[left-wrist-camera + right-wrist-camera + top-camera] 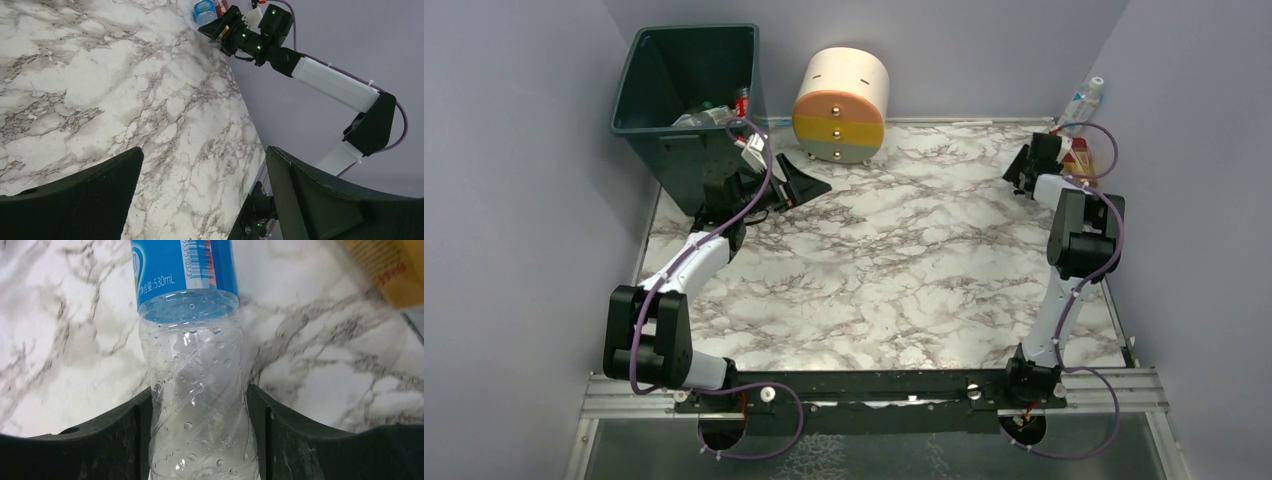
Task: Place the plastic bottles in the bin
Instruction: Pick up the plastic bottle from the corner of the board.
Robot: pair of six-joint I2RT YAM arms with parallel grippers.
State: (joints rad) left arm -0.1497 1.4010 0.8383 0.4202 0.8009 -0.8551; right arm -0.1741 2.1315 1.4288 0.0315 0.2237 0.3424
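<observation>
Showing the far right corner of the table (904,270), where my right gripper (200,405) is closed on a bottle (195,365).

Right wrist view: the clear, droplet-covered lower body of the bottle sits between my two fingers (115,440), one pressed against each side. Its blue label (185,270) lies beyond the fingertips, farther from my wrist. A yellow-orange object (390,270) lies near the bottle, on its right in this view, apart from my fingers.

Top view: the bottle reaches past the right gripper toward the back wall, white cap (1096,82) farthest from me.

Left wrist view: the blue label shows just beyond the tip of the right gripper, at the table edge.

My left gripper (784,190) is spread wide and holds nothing. It hangs over the table just in front of the bin (679,160), by its right front corner, well apart from the gripped bottle.

The bin stands in the far left corner, and several more bottles (709,112) lie inside it. A round drawer unit (839,105) sits just right of the bin, against the back wall
</observation>
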